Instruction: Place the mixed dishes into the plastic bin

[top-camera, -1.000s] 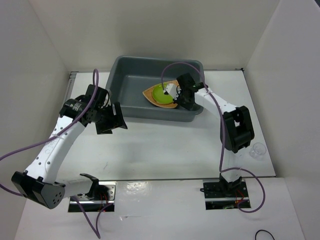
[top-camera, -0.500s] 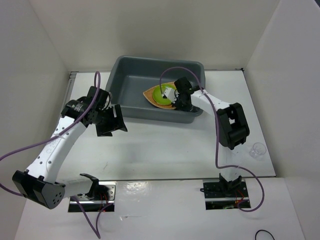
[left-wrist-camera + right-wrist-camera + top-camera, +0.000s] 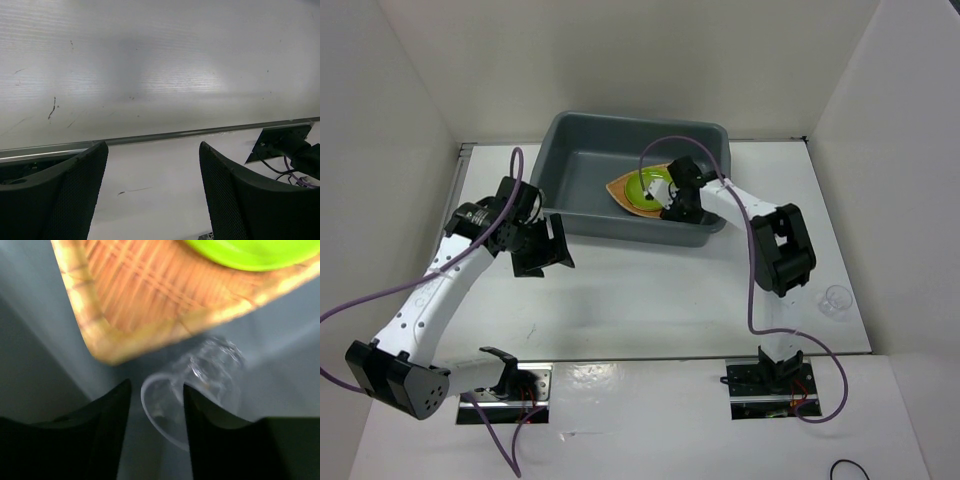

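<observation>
The dark grey plastic bin (image 3: pixel 582 160) stands at the back middle. The tan woven plate (image 3: pixel 621 189) lies inside it, with the lime-green plate (image 3: pixel 647 187) on top. Both show in the right wrist view, woven plate (image 3: pixel 130 305) and green plate (image 3: pixel 250 252). My right gripper (image 3: pixel 672 203) is down in the bin by the near wall, jaws apart (image 3: pixel 156 385). A clear cup (image 3: pixel 210 375) lies tilted between and beyond its fingers, blurred and loose. A second clear cup (image 3: pixel 837 298) stands on the table at the right. My left gripper (image 3: pixel 545 248) is open and empty (image 3: pixel 152 145). The cream dish is out of view.
White walls close in the table on the left, back and right. A metal strip (image 3: pixel 165 136) runs along the table's near edge. The arm bases (image 3: pixel 765 380) sit at the front. A purple cable (image 3: pixel 665 140) loops over the bin.
My right gripper has moved left and down into the bin next to the woven plate. The left gripper has shifted slightly down and left.
</observation>
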You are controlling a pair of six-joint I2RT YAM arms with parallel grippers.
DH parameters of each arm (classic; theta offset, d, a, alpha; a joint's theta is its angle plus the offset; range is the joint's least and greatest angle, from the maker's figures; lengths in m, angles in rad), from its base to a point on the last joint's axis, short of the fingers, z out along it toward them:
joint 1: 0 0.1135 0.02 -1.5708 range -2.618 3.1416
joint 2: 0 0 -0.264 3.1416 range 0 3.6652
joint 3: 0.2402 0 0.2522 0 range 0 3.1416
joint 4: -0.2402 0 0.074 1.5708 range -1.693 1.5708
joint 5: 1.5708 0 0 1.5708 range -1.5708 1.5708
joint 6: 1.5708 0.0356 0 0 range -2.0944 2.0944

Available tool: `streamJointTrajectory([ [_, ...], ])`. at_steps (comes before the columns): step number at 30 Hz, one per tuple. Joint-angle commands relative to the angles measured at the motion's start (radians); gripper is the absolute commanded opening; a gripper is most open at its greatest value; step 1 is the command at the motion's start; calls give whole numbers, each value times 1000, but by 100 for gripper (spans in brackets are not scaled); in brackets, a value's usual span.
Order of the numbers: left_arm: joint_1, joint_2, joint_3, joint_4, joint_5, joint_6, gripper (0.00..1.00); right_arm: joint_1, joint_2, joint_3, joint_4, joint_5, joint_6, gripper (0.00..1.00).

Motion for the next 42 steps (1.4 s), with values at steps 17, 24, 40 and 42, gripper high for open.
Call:
streamJointTrajectory([
  [17, 6, -12, 24, 50, 51, 9, 82, -145, -531, 219, -236, 33, 138, 80],
  [24, 6, -21, -25, 87, 69, 9, 82, -614, -760, -108, -229, -14, 127, 77],
  [40, 6, 8, 10, 86, 99, 20, 82, -1112, -868, -574, -300, -17, -175, 66],
  [42, 6, 8, 10, 86, 99, 20, 82, -1112, -826, -594, -300, -54, -206, 65],
])
